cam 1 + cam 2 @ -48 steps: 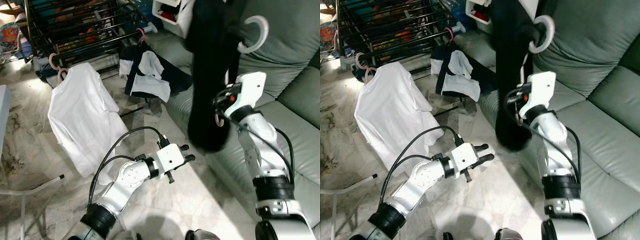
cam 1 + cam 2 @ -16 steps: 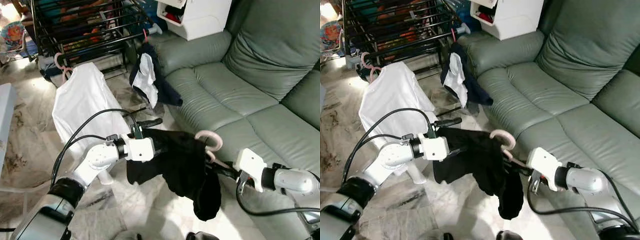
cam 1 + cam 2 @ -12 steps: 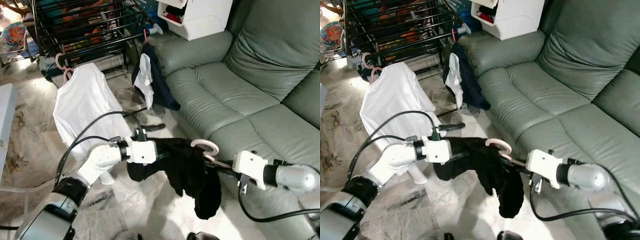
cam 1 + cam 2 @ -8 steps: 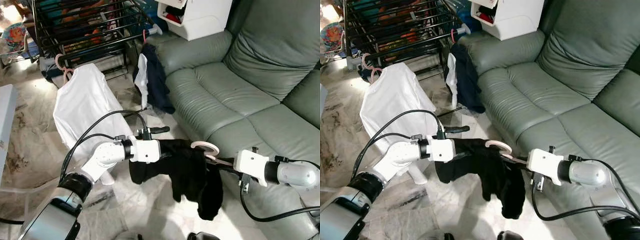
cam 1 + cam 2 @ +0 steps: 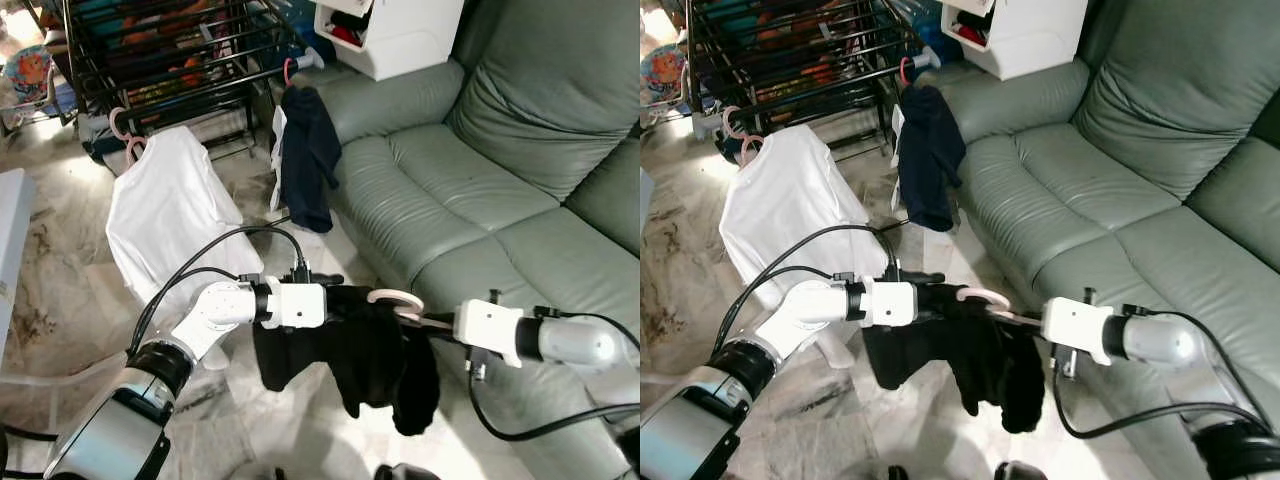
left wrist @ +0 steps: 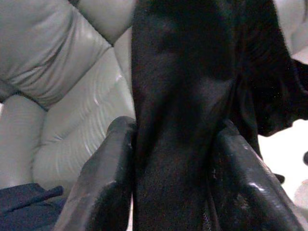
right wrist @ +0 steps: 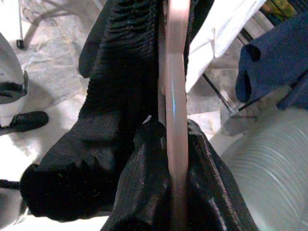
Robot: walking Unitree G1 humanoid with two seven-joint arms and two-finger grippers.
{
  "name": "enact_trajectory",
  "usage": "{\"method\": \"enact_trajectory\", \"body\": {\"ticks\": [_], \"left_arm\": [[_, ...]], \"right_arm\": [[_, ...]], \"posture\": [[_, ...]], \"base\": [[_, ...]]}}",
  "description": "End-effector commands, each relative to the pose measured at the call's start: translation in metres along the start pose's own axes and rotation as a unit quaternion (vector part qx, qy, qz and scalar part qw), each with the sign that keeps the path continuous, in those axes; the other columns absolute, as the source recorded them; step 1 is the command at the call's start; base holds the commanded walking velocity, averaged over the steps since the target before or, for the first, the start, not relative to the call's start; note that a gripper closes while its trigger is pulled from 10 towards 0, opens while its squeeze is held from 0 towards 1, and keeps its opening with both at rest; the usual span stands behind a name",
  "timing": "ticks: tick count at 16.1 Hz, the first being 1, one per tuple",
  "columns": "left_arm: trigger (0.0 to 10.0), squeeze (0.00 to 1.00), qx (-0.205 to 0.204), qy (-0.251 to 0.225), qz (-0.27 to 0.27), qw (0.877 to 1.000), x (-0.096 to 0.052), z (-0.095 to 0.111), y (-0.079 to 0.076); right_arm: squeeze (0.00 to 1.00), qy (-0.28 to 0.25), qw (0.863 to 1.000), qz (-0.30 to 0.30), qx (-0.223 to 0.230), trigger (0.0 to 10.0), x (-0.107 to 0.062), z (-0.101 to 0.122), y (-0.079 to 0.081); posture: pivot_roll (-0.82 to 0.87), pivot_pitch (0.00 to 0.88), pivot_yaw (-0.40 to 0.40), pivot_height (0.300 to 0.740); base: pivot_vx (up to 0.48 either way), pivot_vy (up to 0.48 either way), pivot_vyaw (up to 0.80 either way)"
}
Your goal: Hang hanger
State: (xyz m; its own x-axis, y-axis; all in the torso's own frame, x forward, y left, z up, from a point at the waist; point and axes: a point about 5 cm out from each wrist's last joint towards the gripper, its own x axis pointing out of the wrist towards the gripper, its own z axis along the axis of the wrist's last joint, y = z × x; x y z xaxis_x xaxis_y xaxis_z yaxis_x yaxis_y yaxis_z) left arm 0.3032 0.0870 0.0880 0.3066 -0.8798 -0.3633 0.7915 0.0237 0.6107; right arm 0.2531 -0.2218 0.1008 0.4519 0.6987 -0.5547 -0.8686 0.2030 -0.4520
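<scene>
While right gripper [image 5: 432, 326] jaws pinch pink hanger [image 5: 395, 301], left gripper [image 5: 335, 300] jaws stand open around black garment [image 5: 350, 350].

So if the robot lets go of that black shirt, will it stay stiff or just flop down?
Probably flop. The black garment sags in loose folds below the pink hanger, so it looks soft. It drapes between the left gripper's open jaws, which suggests thin, light cloth. The hanger, clamped by the right gripper, keeps its curve and seems rigid.
</scene>
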Motion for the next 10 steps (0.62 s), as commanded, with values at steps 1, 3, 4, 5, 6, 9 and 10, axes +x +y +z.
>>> {"method": "enact_trajectory", "body": {"ticks": [1,3,4,5,6,9,10], "left_arm": [[0.0,0.00,0.000,0.010,-0.010,1.000,-0.0005,-0.0020,0.0015],[0.0,0.00,-0.003,0.013,-0.013,1.000,0.0014,-0.0022,0.0014],[0.0,0.00,-0.007,0.016,-0.016,1.000,0.0017,-0.0030,0.0015],[0.0,0.00,-0.008,0.018,-0.017,1.000,0.0022,-0.0032,0.0023],[0.0,0.00,-0.009,0.020,-0.020,1.000,0.0019,-0.0036,0.0032],[0.0,0.00,-0.010,0.035,-0.033,0.999,0.0000,-0.0069,0.0050],[0.0,0.00,-0.014,0.040,-0.037,0.998,-0.0004,-0.0082,0.0055]], "right_arm": [[0.00,-0.018,1.000,0.006,-0.017,10.0,0.0034,0.0078,-0.0039],[0.00,-0.019,1.000,0.010,-0.019,10.0,0.0046,0.0082,-0.0056],[0.00,-0.020,1.000,0.011,-0.022,10.0,0.0055,0.0087,-0.0069],[0.00,-0.021,0.999,0.011,-0.024,10.0,0.0063,0.0090,-0.0086],[0.00,-0.022,0.999,0.011,-0.025,10.0,0.0072,0.0097,-0.0094],[0.00,-0.026,0.999,0.015,-0.026,10.0,0.0097,0.0105,-0.0092],[0.00,-0.028,0.999,0.017,-0.027,10.0,0.0106,0.0107,-0.0089]], "posture": [[-0.10,0.056,0.068,0.740],[-0.10,0.057,0.054,0.740],[-0.10,0.058,0.052,0.740],[-0.10,0.055,0.048,0.740],[-0.10,0.055,0.048,0.740],[-0.11,0.056,0.040,0.740],[-0.11,0.055,0.033,0.740]], "base": [[0.000,0.000,0.00],[0.000,0.000,0.00],[0.000,0.000,0.00],[0.000,0.000,0.00],[0.000,0.000,0.00],[0.000,0.000,0.00],[0.000,0.000,0.00]]}}
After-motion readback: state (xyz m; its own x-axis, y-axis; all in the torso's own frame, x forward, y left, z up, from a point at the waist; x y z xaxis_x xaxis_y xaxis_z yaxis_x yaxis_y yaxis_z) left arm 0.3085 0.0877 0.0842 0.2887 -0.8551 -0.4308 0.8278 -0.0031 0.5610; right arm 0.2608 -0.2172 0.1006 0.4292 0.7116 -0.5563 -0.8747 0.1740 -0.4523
